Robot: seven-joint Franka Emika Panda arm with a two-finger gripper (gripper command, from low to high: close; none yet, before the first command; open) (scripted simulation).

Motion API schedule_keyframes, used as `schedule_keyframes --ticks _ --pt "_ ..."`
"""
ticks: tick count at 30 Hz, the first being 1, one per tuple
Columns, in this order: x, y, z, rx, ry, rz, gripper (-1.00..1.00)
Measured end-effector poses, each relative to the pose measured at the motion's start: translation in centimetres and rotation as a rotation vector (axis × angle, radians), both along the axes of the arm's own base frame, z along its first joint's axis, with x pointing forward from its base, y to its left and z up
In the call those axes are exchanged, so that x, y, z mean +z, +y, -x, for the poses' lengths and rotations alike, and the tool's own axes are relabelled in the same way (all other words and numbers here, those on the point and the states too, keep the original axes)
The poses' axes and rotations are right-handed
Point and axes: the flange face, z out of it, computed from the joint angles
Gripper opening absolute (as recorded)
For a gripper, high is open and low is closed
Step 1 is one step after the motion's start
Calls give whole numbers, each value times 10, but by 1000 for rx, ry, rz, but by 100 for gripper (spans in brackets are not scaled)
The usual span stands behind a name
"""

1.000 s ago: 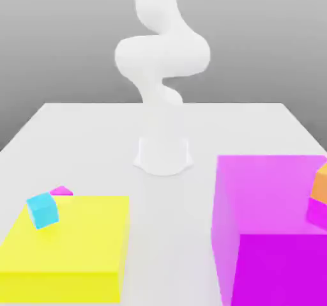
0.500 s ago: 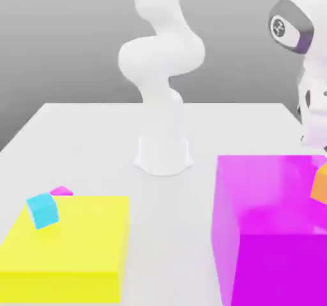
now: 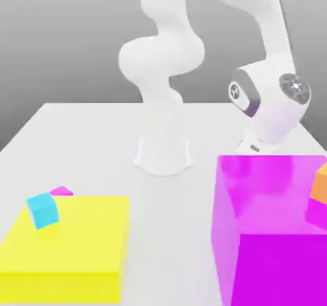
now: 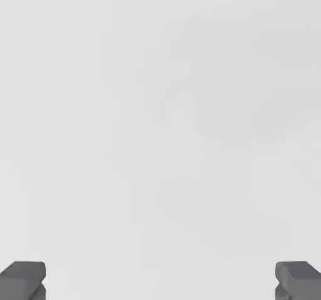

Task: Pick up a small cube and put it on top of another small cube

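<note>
The pink-magenta small cube (image 3: 62, 190) lies on the white table (image 3: 89, 138), just behind the yellow block and apart from the cyan cube. The small cube to pick up is hidden from me. My arm's hand (image 3: 271, 107) hangs low at the exterior view's right, its lower end dipping behind the big magenta box. In the hand view my gripper (image 4: 160, 283) is open. Its two dark fingertips (image 4: 24, 280) stand far apart, with only bare table between them.
A large yellow block (image 3: 70, 247) sits at the front on the exterior view's left, with a cyan cube (image 3: 43, 209) at its back edge. A huge translucent magenta box (image 3: 274, 228) fills the front right. An orange cube (image 3: 320, 184) shows at its right edge. The arm's base (image 3: 163, 154) stands mid-table.
The hand has swung down from the upper right and toward the exterior view's left, ending low behind the magenta box. The fingers have stayed open. No cube has moved.
</note>
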Motion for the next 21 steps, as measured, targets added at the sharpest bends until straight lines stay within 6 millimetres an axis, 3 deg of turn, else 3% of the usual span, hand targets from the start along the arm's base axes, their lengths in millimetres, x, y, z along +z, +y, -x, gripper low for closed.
schedule_keyframes --ticks 14,21 --pt "21 -43 -52 -585 -362 -13 0" --pt "-20 -45 -59 -633 -384 -25 0"
